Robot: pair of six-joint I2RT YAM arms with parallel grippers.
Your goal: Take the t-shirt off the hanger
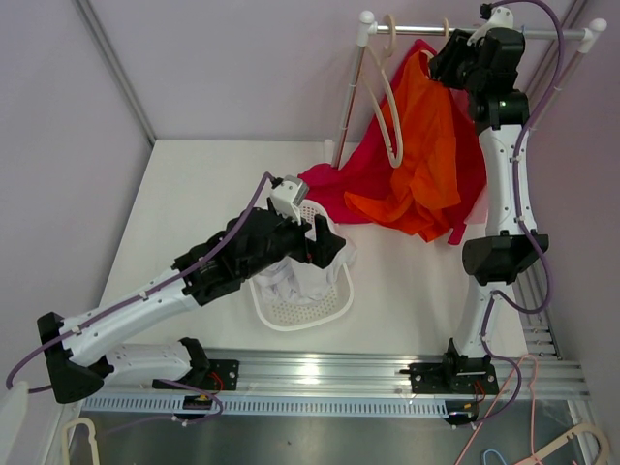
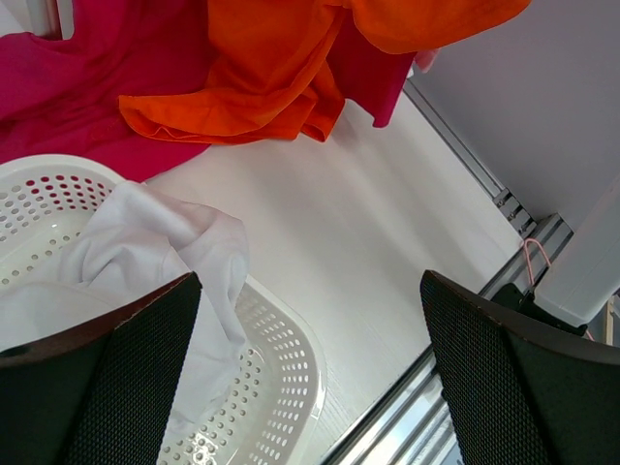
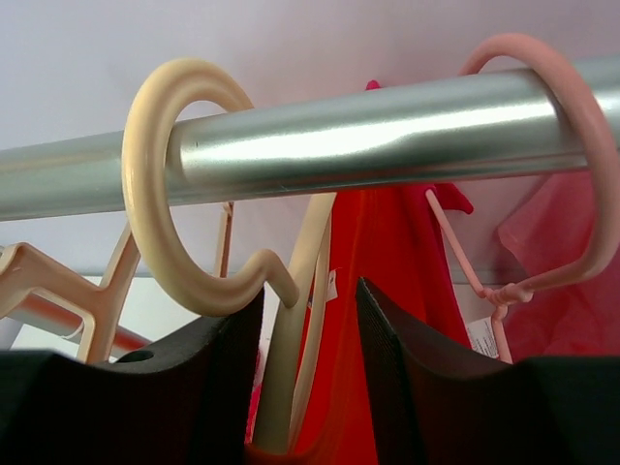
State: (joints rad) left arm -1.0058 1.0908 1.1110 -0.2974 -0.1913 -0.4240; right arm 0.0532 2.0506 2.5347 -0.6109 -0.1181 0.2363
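Right gripper (image 3: 308, 295) is up at the rail (image 3: 387, 140), fingers either side of the neck of the cream hanger (image 3: 145, 155), just under its hook. The spot makes sense: the neck is the only bare, stiff part, so holding there steadies the hanger or lets it be lifted off while the cloth is worked free. The fingers are partly drawn in around the neck with a strip of cloth showing beside it. Cannot tell if they are actually pinching or just straddling.

The orange t-shirt (image 1: 426, 155) is not yet off. Its top is bunched at the hanger right by the right gripper and the rest droops down onto the table (image 1: 194, 194), so its weight drags on the hanger.

A magenta t-shirt (image 1: 339, 184) hangs behind it, its lower part spread on the table. A pink hanger (image 3: 538, 46) hooks on the same rail next to the cream one, close enough to get knocked.

Left gripper (image 2: 310, 291) is fully spread and holds nothing. It hovers well above the white basket (image 1: 325, 312), which has a white cloth (image 1: 291, 276) in it and looks like the drop-off spot. The orange hem is near but not touched by it.

Judged step: securing the hanger, early in the task. Next it likely needs a firm hold, with the left arm pulling the cloth off
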